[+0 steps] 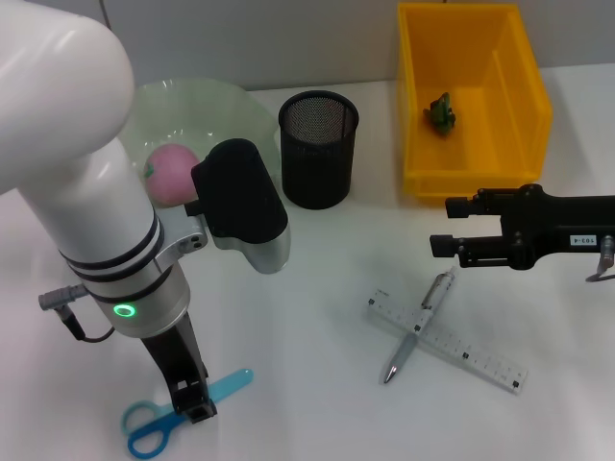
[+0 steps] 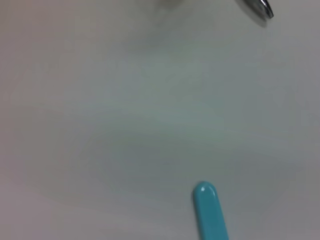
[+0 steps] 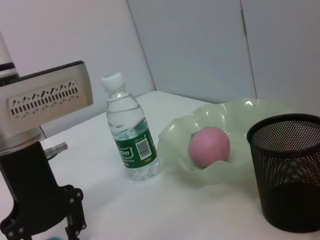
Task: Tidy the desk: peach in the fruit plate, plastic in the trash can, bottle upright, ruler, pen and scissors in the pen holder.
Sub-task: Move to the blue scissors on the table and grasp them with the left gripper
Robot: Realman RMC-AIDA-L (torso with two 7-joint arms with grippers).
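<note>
1. Blue scissors (image 1: 168, 411) flat on the white table (image 1: 317, 288), near front left corner; two ring handles toward the left, rounded light-blue tip pointing right. Same tip pokes into the left wrist view (image 2: 210, 210).
2. Left gripper (image 1: 195, 411) down right on top of the scissors, about where handles meet blades. Open or clamped? Part open, fingers hidden from above.
3. Clear ruler (image 1: 447, 338) lying diagonally on the right half of the table, silver pen (image 1: 420, 325) crossed over it like an X.
4. Right gripper (image 1: 444, 227) coming in from the right edge, hovering just above and behind the pen's upper end, black fingers spread apart, holding nothing.
5. Pink peach (image 1: 171, 174) already sitting in the pale green wavy fruit plate (image 1: 240, 106), back left.
6. Black mesh pen holder (image 1: 318, 149) just right of the plate, upright.
7. Yellow bin (image 1: 524, 106) at back right with a small green scrap (image 1: 441, 112) inside.
8. Water bottle (image 3: 131, 135) standing upright, white cap on, green label, beside the plate in the right wrist view.
</note>
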